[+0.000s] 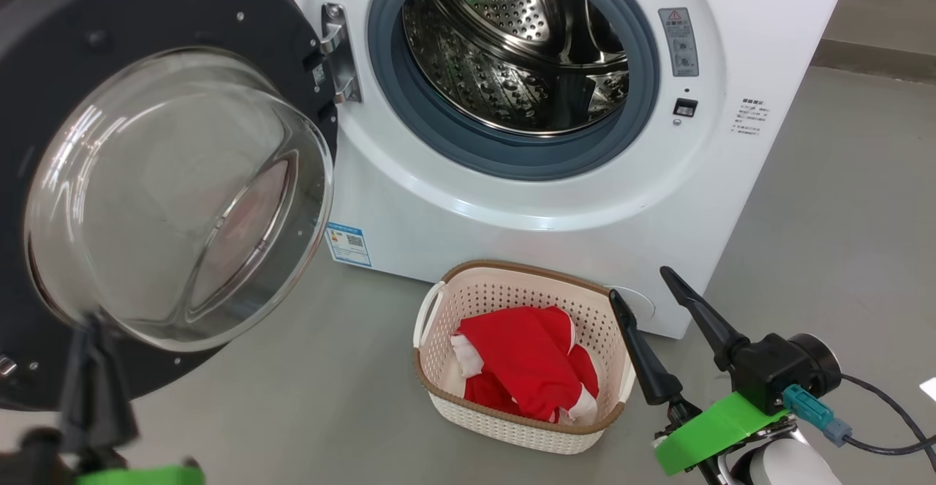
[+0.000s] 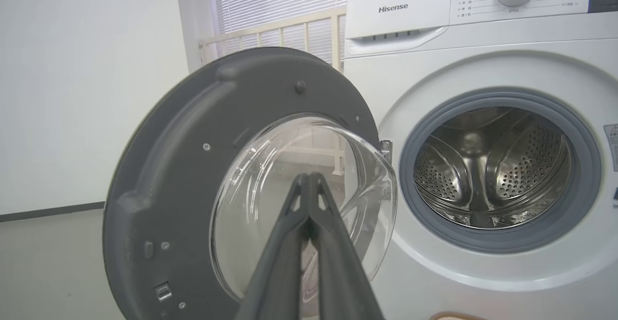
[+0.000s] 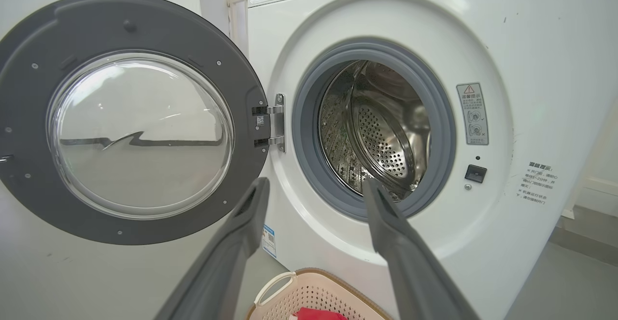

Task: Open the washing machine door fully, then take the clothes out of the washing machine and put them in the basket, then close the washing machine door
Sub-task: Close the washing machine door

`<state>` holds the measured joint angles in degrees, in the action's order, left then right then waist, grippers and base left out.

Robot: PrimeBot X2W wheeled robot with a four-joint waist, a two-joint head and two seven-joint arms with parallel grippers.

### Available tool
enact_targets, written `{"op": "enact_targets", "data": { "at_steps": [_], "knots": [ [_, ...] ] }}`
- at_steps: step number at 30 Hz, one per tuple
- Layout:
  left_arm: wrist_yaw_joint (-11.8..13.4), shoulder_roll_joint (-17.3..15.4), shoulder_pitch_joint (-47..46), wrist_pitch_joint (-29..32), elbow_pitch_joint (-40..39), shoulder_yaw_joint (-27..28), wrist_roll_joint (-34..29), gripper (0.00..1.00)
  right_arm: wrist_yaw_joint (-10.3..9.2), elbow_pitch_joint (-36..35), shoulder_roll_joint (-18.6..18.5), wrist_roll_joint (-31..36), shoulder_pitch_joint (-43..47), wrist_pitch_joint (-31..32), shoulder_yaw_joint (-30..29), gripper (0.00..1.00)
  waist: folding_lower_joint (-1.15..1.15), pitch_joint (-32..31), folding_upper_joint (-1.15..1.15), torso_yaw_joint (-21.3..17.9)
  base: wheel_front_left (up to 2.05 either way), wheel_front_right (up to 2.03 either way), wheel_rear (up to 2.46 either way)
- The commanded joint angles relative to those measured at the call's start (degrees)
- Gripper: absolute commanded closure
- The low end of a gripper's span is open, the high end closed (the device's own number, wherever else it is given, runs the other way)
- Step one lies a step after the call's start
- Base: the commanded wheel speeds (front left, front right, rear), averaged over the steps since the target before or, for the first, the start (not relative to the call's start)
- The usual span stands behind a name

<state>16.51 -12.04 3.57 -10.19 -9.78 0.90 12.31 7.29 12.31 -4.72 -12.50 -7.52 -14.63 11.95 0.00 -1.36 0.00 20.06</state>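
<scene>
Head view: the washing machine door stands open; the red clothes lie in the basket before the washing machine. Left wrist view: the left gripper has its jaws pressed together, before the door. Right wrist view: the right gripper has its jaws wide, empty.

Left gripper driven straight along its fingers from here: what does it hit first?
Most likely the washing machine door, on its bulging clear glass. In the left wrist view, the left gripper has its closed tips aimed at that glass. How much gap is left is hard to judge.
</scene>
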Motion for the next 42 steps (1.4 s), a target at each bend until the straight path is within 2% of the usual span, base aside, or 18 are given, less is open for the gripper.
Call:
{"op": "enact_targets", "data": {
  "at_steps": [1,6,9,16,20,25,32,36,42],
  "knots": [
    [0.66,-2.12,-4.47,-0.41,-2.23,3.32,-0.53,1.00,0.20,-1.18,-0.27,-0.02,-1.77,-0.37,1.05,0.00,0.00,0.06,0.00,-0.10,0.00,0.00,0.00],
    [1.28,-5.93,-11.00,0.36,-2.31,7.62,0.07,1.00,0.20,-0.85,-0.57,0.17,-1.85,-0.37,0.97,0.00,0.00,0.25,0.00,-0.58,0.00,0.00,0.00],
    [0.90,-7.41,-16.07,0.20,0.18,10.86,3.16,1.00,0.20,-0.66,-0.83,0.23,-1.99,-0.37,1.03,0.00,0.00,0.43,0.00,-0.82,0.00,0.00,0.00],
    [-1.63,-8.10,-28.85,1.31,11.69,18.32,15.99,1.00,0.20,-0.11,-0.92,0.13,-1.98,-0.37,1.16,0.00,0.00,0.21,0.00,-1.24,0.00,0.00,0.00],
    [-2.58,-8.08,-35.20,4.92,19.58,22.50,24.13,1.00,0.20,0.12,-0.83,0.13,-1.74,-0.37,1.17,0.00,0.00,0.02,0.00,-1.44,0.00,0.00,0.00],
    [-3.50,-9.69,-42.01,10.52,30.43,26.42,31.96,1.00,0.20,0.17,-0.70,0.26,-1.53,-0.37,1.12,0.00,0.00,0.14,0.00,-1.61,0.00,0.00,0.00],
    [-2.22,-12.93,-48.68,18.80,44.50,29.10,37.90,1.00,0.20,0.32,-0.95,0.15,-1.84,-0.37,1.78,0.00,0.00,0.81,0.00,-2.17,0.00,0.00,0.00],
    [-2.68,-14.57,-50.57,22.50,49.69,29.32,39.60,1.00,0.20,0.39,-1.38,-0.13,-2.24,-0.37,2.46,0.00,0.00,1.35,0.00,-2.80,0.00,0.00,0.00],
    [-4.02,-15.78,-51.81,25.00,53.91,29.86,41.33,1.00,0.20,0.48,-1.94,-0.41,-2.45,-0.37,2.95,0.00,0.00,2.12,0.00,-3.44,0.00,0.00,0.00]
  ]
}}
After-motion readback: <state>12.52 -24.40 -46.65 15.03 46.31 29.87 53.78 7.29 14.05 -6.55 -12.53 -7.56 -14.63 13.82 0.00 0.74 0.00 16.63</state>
